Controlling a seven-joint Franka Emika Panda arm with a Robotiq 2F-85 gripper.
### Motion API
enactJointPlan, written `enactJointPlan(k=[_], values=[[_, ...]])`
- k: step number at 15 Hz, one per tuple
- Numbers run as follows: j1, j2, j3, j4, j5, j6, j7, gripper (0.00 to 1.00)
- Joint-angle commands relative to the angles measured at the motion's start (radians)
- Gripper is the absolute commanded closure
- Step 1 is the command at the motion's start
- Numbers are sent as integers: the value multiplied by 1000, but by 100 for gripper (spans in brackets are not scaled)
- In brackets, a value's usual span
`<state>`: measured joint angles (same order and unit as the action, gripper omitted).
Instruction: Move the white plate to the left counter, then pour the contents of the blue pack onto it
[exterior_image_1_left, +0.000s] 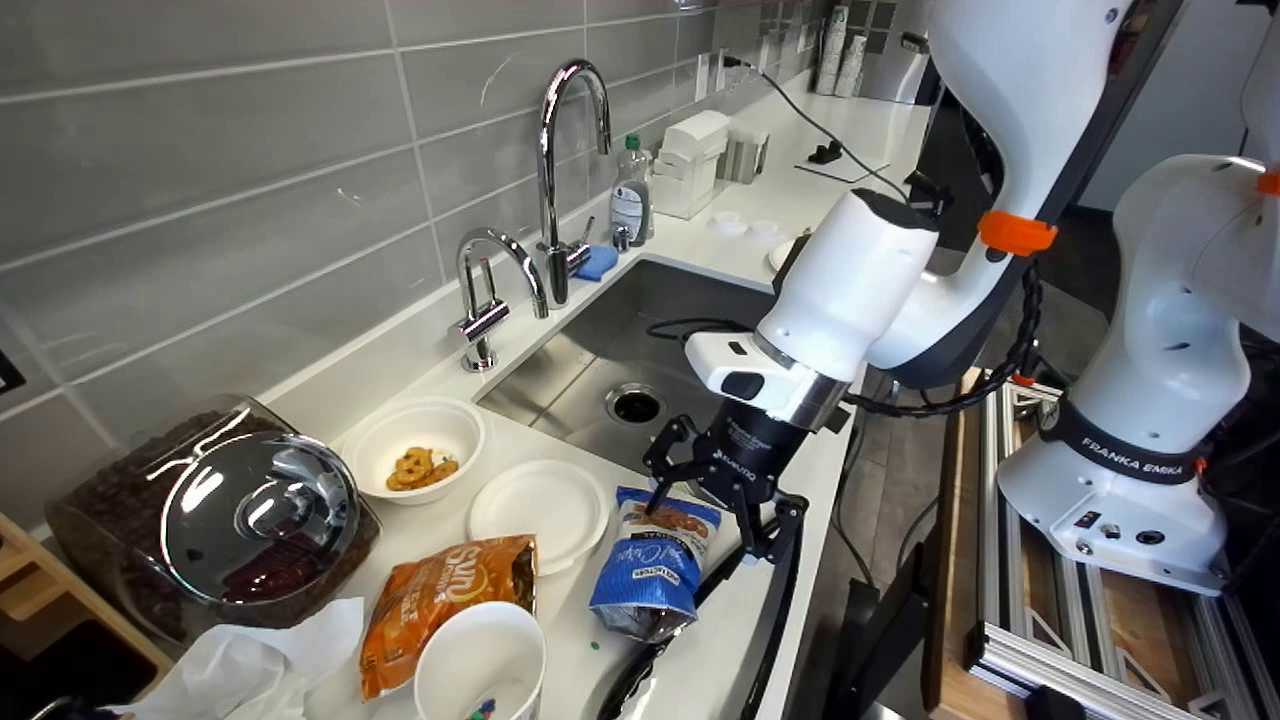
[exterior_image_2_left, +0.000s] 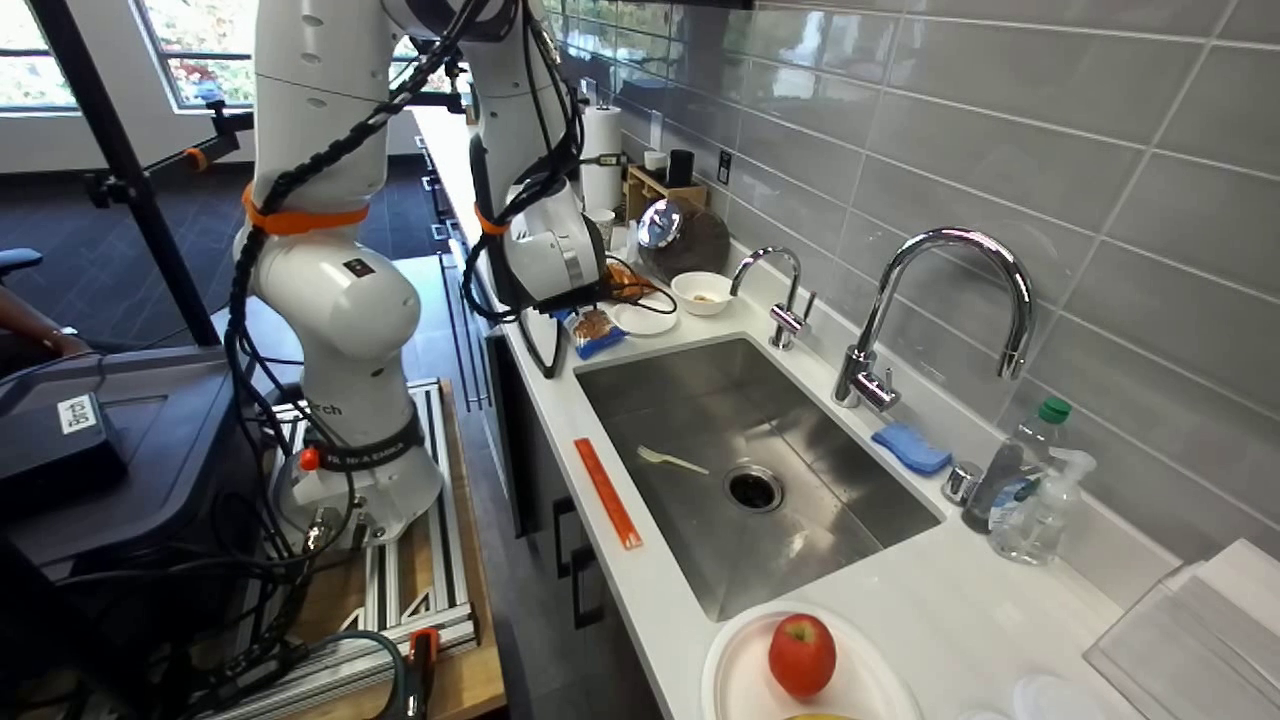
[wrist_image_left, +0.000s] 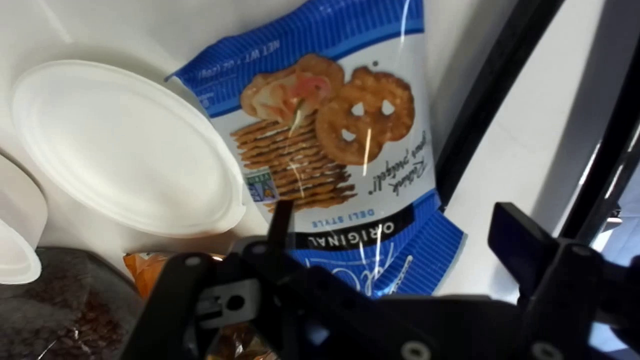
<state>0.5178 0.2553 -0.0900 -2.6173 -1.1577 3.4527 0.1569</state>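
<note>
The blue pack (exterior_image_1_left: 655, 570) lies on its back on the left counter (exterior_image_1_left: 568, 625), beside the white plate (exterior_image_1_left: 540, 510). My gripper (exterior_image_1_left: 703, 530) stands open above the pack's sink-side end. In the wrist view the gripper (wrist_image_left: 392, 215) has its fingers wide apart with nothing held; the folded blue end of the pack (wrist_image_left: 330, 150) shows between and beyond them. The empty plate (wrist_image_left: 127, 147) is to the left there. An exterior view shows the plate (exterior_image_2_left: 645, 318) and pack (exterior_image_2_left: 594, 332) partly behind the arm.
An orange snack bag (exterior_image_1_left: 445, 600) and a white cup (exterior_image_1_left: 480, 655) crowd the plate's near side. A white bowl (exterior_image_1_left: 380, 430) of snacks and a large jar (exterior_image_1_left: 220, 510) stand by the wall. The steel sink (exterior_image_1_left: 590, 370) adjoins. A long black object (exterior_image_1_left: 775, 620) runs along the counter's edge.
</note>
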Motion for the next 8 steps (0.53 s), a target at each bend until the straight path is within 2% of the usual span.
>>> enactJointPlan(k=[1, 2, 8], values=[[-51, 38, 39, 50, -49, 17, 46, 26], [-61, 40, 48, 58, -51, 15, 50, 30], [-109, 39, 84, 73, -64, 4, 60, 79]])
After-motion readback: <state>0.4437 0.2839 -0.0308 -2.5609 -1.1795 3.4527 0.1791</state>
